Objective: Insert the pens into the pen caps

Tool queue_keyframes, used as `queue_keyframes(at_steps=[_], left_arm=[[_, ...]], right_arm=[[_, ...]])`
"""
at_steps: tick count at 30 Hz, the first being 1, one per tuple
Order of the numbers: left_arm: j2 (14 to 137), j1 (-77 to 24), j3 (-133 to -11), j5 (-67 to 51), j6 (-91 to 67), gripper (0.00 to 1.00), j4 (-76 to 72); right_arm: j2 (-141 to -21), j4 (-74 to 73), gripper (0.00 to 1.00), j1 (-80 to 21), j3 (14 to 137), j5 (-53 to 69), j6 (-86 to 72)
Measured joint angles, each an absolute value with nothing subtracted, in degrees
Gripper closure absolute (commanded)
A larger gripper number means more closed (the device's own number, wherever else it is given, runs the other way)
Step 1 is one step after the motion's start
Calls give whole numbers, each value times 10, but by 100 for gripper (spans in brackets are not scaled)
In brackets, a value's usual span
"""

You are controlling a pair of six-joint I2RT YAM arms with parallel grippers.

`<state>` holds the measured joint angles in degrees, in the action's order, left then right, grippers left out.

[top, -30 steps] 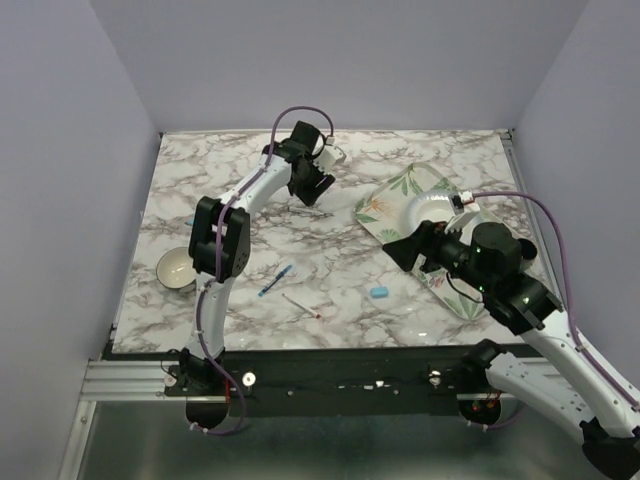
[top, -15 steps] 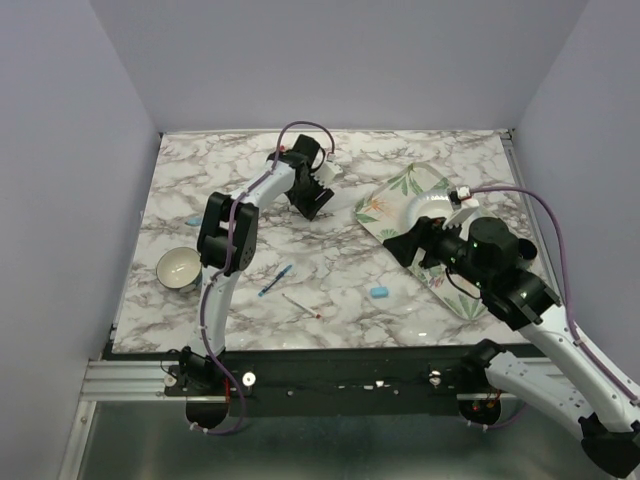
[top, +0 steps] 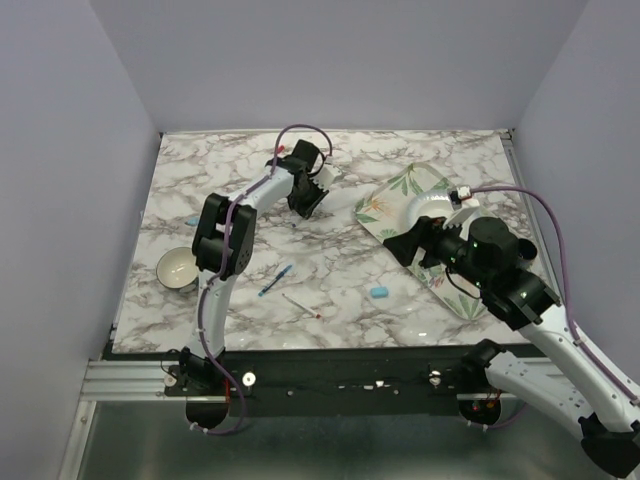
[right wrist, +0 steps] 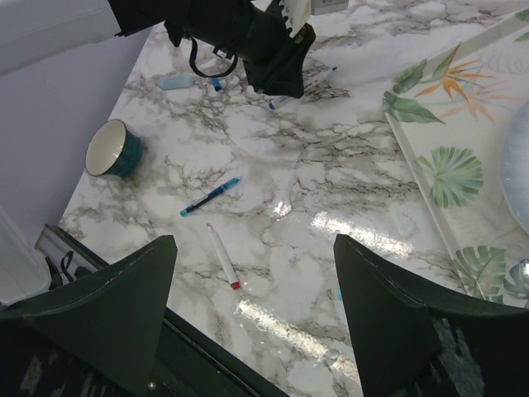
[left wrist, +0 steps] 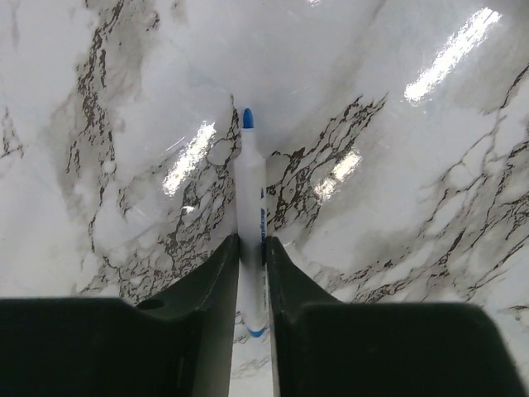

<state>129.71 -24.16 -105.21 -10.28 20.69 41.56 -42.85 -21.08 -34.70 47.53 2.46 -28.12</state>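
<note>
My left gripper (top: 306, 196) is at the far middle of the table. In the left wrist view it (left wrist: 250, 248) is shut on a white pen with a blue tip (left wrist: 250, 198), held low over the marble. This pen also shows in the right wrist view (right wrist: 312, 79). A blue-barrelled pen (top: 274, 281) (right wrist: 210, 196) and a white pen with a red end (top: 300, 305) (right wrist: 223, 258) lie near the front. One light blue cap (top: 379, 292) lies at centre right and another (top: 192, 220) (right wrist: 175, 83) at the left. My right gripper (top: 402, 245) (right wrist: 256, 281) is open and empty, above the table.
A dark round cup (top: 177, 268) (right wrist: 116, 149) stands at the left front. A floral tray (top: 392, 195) (right wrist: 446, 157) with a white plate (top: 428, 210) lies at the right, under my right arm. A small blue piece (right wrist: 216, 83) lies beside the left cap.
My left wrist has moved down to the white pen. My right arm held still.
</note>
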Motion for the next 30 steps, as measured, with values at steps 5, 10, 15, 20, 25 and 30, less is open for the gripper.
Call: queue_keyframes(at_steps=[5,10,15,20,25,30], left_arm=[[1268,-244,-1004,-100,178,100,382],[1244,-244,-966,-116,118,100,361],[1189,-243,-890,-204,13,100,312],[1068,-243,-776,-305,-135,100,187],[939,-245,-643,-383,-325,100,-38],[887,-267,-559,-412,-467,100,-195]], right_arm=[[-427,-205,15,-347,475,34,-302],[-432,-180,14,-347,463,55,-328],[-452,-131,14,-347,434,124,-342],[-458,-76,21,-347,372,151,-374],[-479,-38,27,-347,354,162,-392],[-495,21,28,-347,345,179,-406]])
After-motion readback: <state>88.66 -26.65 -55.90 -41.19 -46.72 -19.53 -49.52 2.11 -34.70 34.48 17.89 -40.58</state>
